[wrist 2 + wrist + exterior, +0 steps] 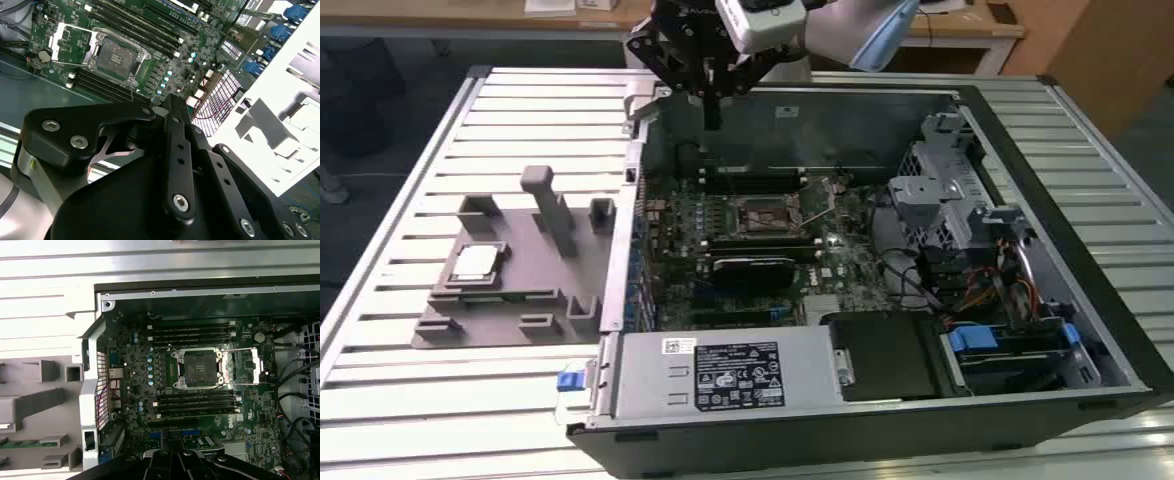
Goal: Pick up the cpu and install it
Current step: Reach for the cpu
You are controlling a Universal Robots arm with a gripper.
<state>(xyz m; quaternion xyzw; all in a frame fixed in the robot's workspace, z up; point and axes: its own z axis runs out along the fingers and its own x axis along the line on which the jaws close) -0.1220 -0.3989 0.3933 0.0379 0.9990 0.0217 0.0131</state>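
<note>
The cpu [476, 262], a small square chip with a pale silver top, lies in a recess of the grey tray [520, 300] at the exterior view's left, outside the computer case. My gripper [711, 124] hangs above the far edge of the open case, well apart from the chip, with its black fingers together in one narrow bar and nothing between them. The motherboard socket [761, 215] sits mid-board, dark inside, in both wrist views [200, 367] [114, 55], with its metal load plate [247, 367] swung open beside it. The gripper's black linkage [172, 150] looms in the second wrist view.
The open black computer case [854, 420] lies on a slatted metal table [400, 390]. Long black RAM sticks [192, 332] flank the socket. A power supply [720, 375], drive cage [941, 190] and cables [987, 290] crowd the case's near and right parts. Upright grey posts [550, 205] rise from the tray.
</note>
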